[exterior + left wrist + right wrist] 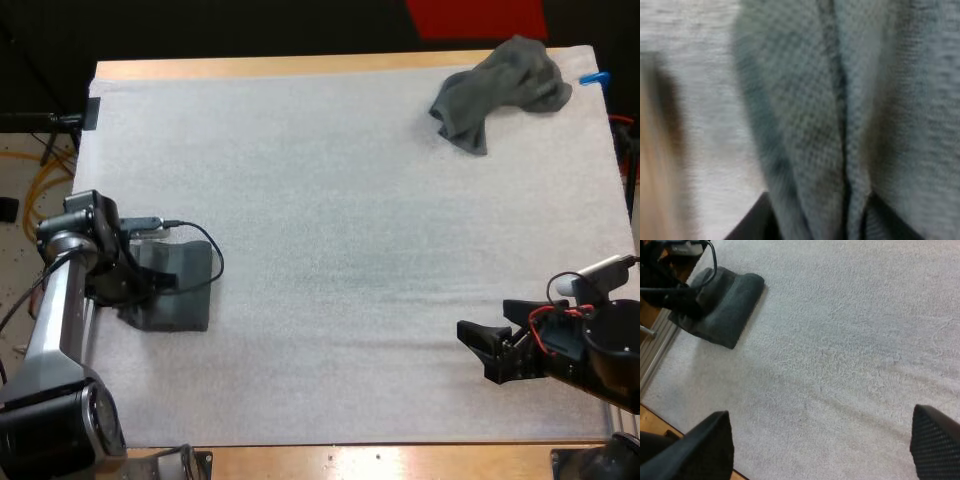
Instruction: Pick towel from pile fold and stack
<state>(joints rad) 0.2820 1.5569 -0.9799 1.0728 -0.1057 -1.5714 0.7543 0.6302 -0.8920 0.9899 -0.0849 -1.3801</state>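
High view: two towels are lying on the white mat (pixel 350 250) that is covering the wooden tabletop (pixel 300 68). One crumpled towel (pixel 503 90) is sitting at the mat's far right corner. One folded towel (pixel 178 290) is lying flat near the mat's left edge. The left arm (pixel 60 300) is reaching in from the lower left, and the left jaws are moving at the folded towel's left side. The right arm (pixel 590 350) is coming in at the right edge. The right jaws are standing wide apart over bare mat near the near edge, well apart from both towels.

Left wrist view: the folded towel (pixel 815 100) is showing very close, its grey-green weave gathering into a ridge. Two dark fingers (pixel 747 225) are pressing on that ridge from both sides, so the left jaws are holding the folded towel. A strip of mat (pixel 705 75) is lying beside the cloth.

Right wrist view: the two black fingers (pixel 705 445) of the right jaws are standing wide apart and gripping nothing, with only mat (pixel 840 340) between them. Farther off, the folded towel (pixel 725 305) is lying at the mat's edge, with the left jaws at its side.
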